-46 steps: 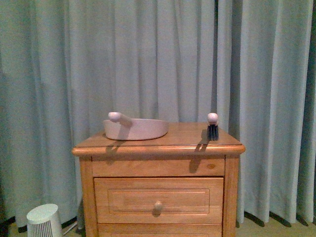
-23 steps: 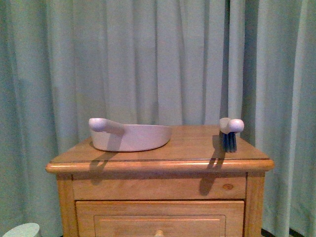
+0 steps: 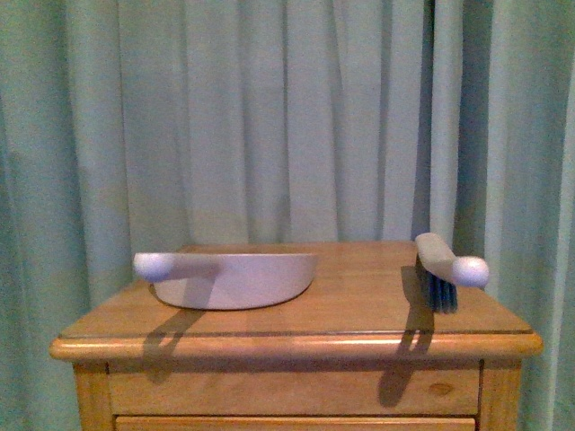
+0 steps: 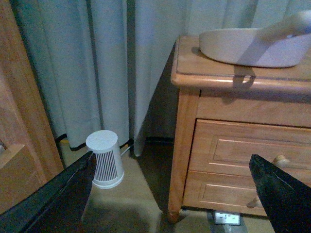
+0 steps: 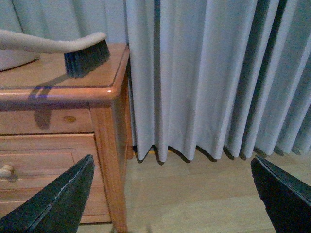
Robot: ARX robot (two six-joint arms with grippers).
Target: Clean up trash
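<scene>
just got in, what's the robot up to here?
Nothing is being handled. The left tool and right tool are both open and empty, held low near the wooden nightstand. The dustpan and brush sit untouched on its top, apart from each other. No trash shows in any view.

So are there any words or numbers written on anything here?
None can be read: the dustpan, brush, wooden cabinet and white ribbed canister on the floor show no writing.
A pale patch under the cabinet: too blurred to read.
</scene>
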